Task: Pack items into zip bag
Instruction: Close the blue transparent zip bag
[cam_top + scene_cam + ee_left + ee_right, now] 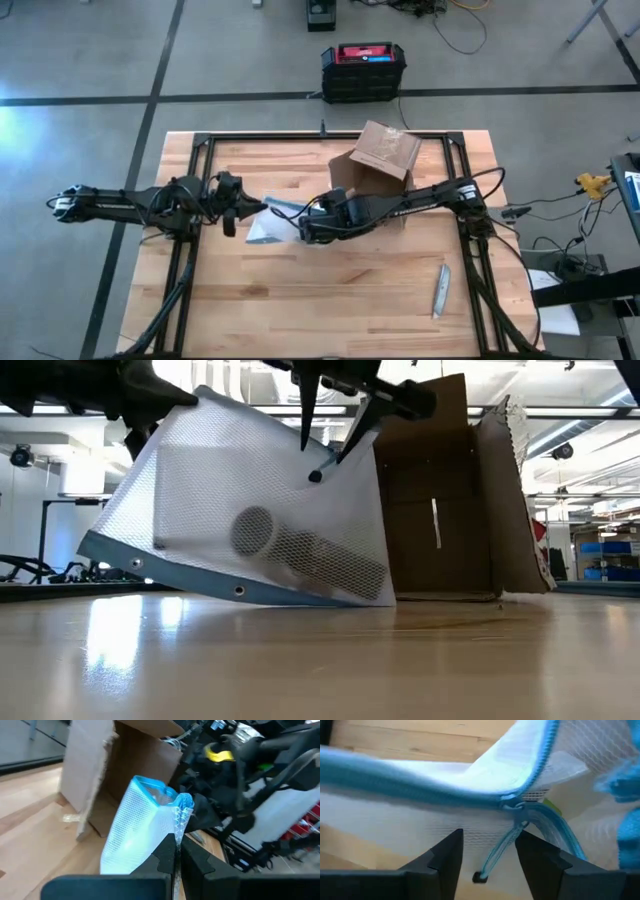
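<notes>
The zip bag (250, 490), white mesh with a blue strip (190, 575) along its low edge, hangs slanted at mid-table (268, 228). Its lower corner (375, 598) rests on the wood. Inside it lies a whitish roll-shaped item (300, 555). My left gripper (177, 842) is shut on the bag's upper left part (240, 212). My right gripper (487, 845) stands open above the bag's zip edge (330, 435). The blue zip pull cord (497, 852) dangles between its fingers without touching them. My left gripper pinches the bag's upper edge (176, 827) between its two shut fingers, near the bag's top left corner (165, 410). The fingers come nearly level from the table's left side. The bag hangs tilted below them, with its lower right corner on the table.
An open brown cardboard box (378, 160) lies on its side just behind the bag (450, 490). A slim grey tool (440, 290) lies near the front right. Bare wood (300, 300) stretches along the near side.
</notes>
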Available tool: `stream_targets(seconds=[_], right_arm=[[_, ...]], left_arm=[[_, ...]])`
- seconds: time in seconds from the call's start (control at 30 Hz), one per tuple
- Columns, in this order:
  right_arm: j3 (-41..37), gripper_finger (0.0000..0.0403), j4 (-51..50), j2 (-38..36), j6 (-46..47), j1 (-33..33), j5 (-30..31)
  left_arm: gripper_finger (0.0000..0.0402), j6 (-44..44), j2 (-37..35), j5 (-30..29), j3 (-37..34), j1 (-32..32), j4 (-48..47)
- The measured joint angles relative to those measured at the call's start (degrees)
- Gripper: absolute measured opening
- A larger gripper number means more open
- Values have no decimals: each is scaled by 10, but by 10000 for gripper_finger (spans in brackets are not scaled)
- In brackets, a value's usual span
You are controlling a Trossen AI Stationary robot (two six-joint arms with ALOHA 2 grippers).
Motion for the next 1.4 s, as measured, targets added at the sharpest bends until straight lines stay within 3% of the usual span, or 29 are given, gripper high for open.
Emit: stream_targets(seconds=[0.1,0.27,0.33,0.73,1.23,1.4], right_arm=[[0,134,-3,10,6,0,10],[0,29,0,22,-12,1,14],[0,10,0,22,-26,3,12],[31,1,-9,-45,-105,52,10],[35,0,-144,-127,-73,84,5],[34,0,-229,-147,-52,91,-18]], left_arm=[[0,8,-5,11,0,-9,-1],[0,10,-18,13,0,-28,-2],[0,10,-25,13,0,-35,-6],[0,21,-121,13,0,-73,-110],[0,14,-240,11,0,-77,-119],[0,12,-278,-4,0,-77,-119]])
